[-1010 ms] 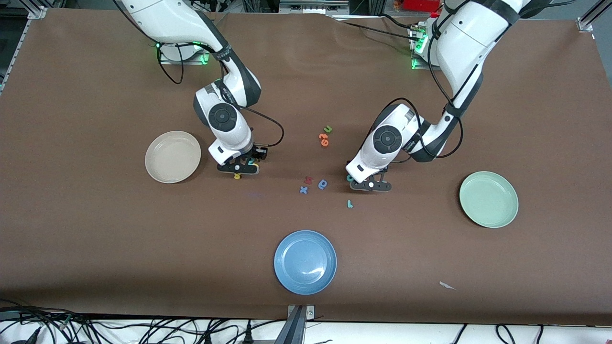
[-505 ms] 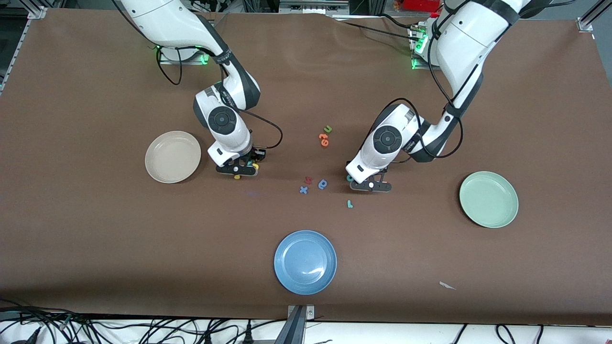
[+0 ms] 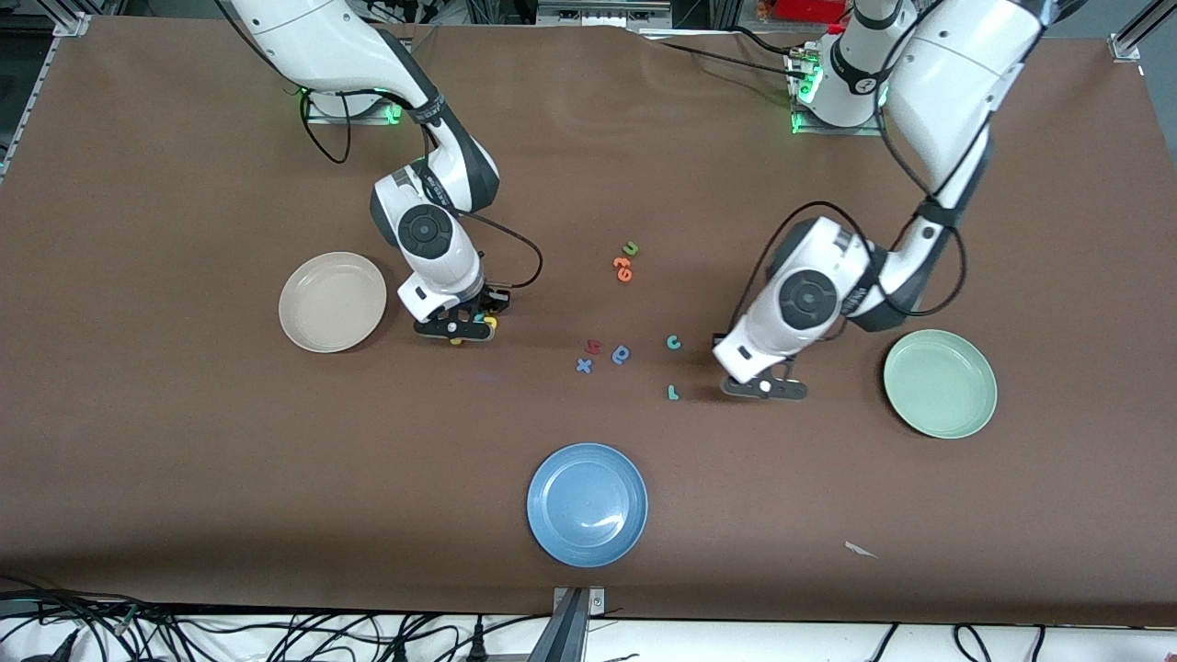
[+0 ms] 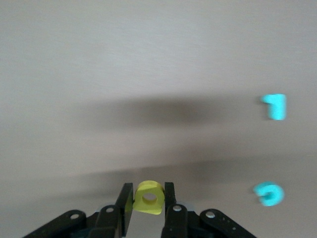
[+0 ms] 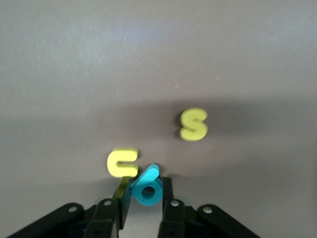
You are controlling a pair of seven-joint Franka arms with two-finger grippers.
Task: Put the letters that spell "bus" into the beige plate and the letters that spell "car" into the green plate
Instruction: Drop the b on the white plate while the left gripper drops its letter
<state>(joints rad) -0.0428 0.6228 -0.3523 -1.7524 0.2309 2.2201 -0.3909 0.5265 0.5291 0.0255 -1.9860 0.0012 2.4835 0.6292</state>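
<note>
I'm working in a robotics lab: two white arms (image 3: 432, 165) bolted to a brown-covered tabletop (image 3: 184, 441), green status lights (image 3: 800, 92) at their bases, aluminium framing at the corners, loose cables (image 3: 276, 634) along the near edge.

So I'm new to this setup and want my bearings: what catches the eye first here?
Both grippers hold a foam letter: the left gripper grips a yellow "a" between the scattered letters and the green plate; the right gripper pinches a teal "b" beside the beige plate. A blue plate sits nearest the camera.
</note>
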